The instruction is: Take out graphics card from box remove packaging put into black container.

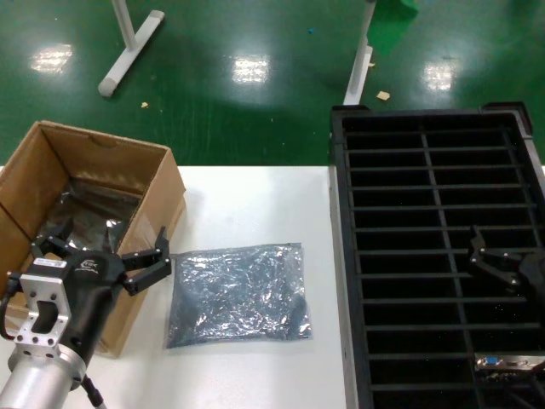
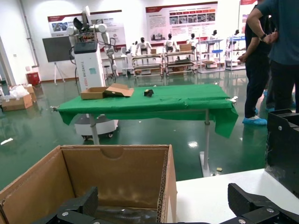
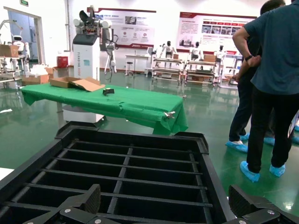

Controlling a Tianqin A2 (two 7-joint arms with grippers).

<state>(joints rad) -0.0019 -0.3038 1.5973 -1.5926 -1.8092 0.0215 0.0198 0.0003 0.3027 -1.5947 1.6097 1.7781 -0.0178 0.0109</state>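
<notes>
Left claw [image 1: 106, 247] spread over corrugated box [image 1: 128, 183], crinkly packaging [image 1: 238, 294] flat, right claw [image 1: 494, 256] apart

The box [image 1: 89, 213], a brown corrugated carton, is standing open at the bench's left edge with dark plastic showing inside. The packaging [image 1: 237, 294], a crinkly grey-silver bag, is lying flat just beside it. The black container [image 1: 434, 256] is sitting at the right, with the graphics card [image 1: 509, 364] lying in a near slot.
</notes>
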